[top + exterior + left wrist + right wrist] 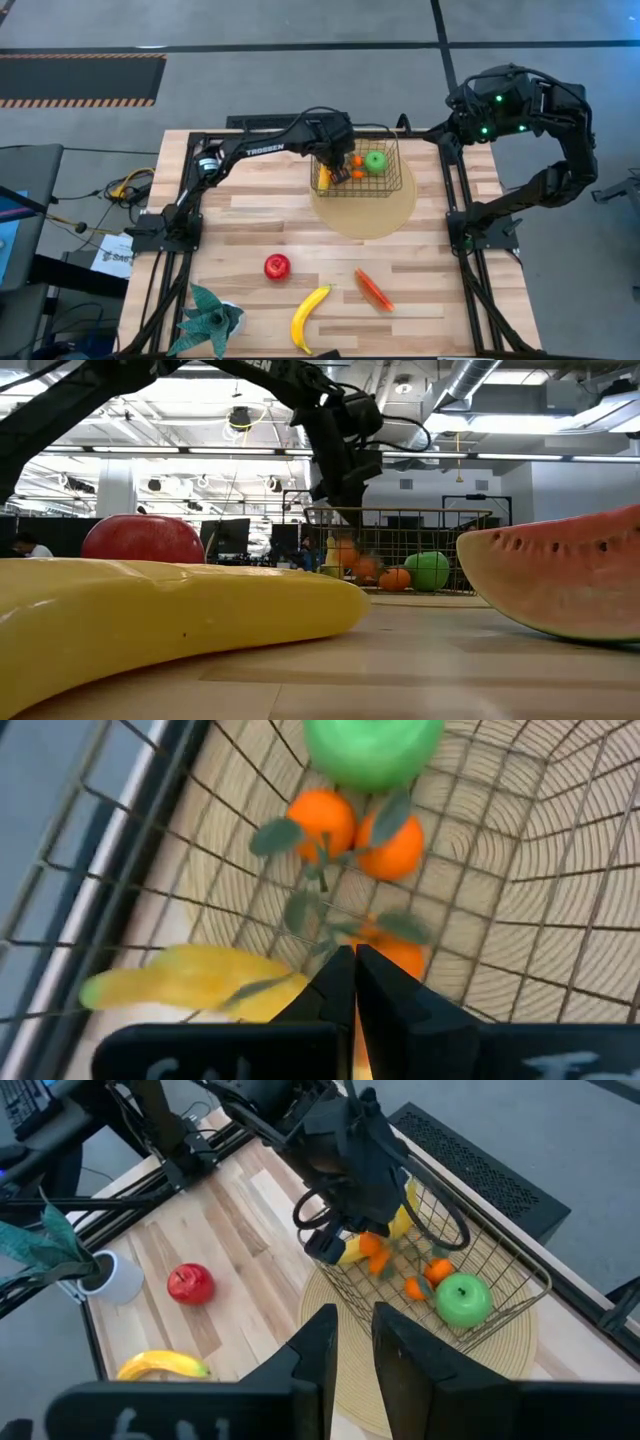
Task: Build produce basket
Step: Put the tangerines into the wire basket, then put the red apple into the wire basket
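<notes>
I see the left gripper (337,172) down inside the basket (392,186), fingers (385,1005) pressed shut on the leafy stem of an orange; right gripper (352,1342) hovers beyond it, fingers slightly apart, empty.

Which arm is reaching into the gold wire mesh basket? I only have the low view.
Observer: The left one. The left tool is closed inside the gold wire mesh basket.
Operator: And the other arm?
Observer: The right tool waits open and empty, up past the table's far right corner.
Operator: Anything on the table that I miss?
Observer: A teal spiky-leaved plant in a white pot stands at the near left corner, left of the yellow banana.
</notes>
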You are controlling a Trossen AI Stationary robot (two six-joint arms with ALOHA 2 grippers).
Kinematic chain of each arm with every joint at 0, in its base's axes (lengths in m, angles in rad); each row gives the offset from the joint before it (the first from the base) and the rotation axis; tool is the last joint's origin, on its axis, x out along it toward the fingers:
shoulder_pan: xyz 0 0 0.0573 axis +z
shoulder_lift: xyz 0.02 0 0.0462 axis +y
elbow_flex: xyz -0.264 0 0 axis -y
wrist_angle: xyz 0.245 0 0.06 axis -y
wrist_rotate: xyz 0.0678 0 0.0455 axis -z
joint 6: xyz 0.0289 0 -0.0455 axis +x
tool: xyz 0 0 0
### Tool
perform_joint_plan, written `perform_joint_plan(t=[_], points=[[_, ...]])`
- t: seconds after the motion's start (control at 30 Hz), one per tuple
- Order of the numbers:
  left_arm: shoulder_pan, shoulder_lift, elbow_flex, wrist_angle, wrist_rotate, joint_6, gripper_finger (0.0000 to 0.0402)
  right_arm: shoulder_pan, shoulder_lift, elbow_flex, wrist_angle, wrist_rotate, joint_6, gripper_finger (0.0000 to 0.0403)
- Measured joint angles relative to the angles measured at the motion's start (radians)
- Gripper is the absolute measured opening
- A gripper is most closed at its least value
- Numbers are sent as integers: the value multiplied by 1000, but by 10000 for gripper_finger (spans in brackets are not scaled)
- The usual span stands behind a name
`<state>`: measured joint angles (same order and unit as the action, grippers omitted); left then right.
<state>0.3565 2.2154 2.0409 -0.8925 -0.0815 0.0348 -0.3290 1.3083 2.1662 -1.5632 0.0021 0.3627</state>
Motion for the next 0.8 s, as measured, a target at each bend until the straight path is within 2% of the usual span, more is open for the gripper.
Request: perform_joint_plan(t=[0.13, 0.4, 0.6, 0.67, 0.8], points=[[-3, -1, 1, 13, -32, 8, 0, 0, 0, 0, 0, 0, 0, 85], [6, -5, 0, 1, 7, 6, 0, 0, 0, 0, 0, 0, 2, 85], [-59, -93, 0, -48, 1, 8, 0, 0, 0, 0, 0, -1, 3, 85], [-97, -137, 0, -100, -22, 8, 0, 0, 0, 0, 0, -1, 3, 85], [-179, -228, 1, -224, -132, -24, 0, 0, 0, 0, 0, -1, -2, 85]])
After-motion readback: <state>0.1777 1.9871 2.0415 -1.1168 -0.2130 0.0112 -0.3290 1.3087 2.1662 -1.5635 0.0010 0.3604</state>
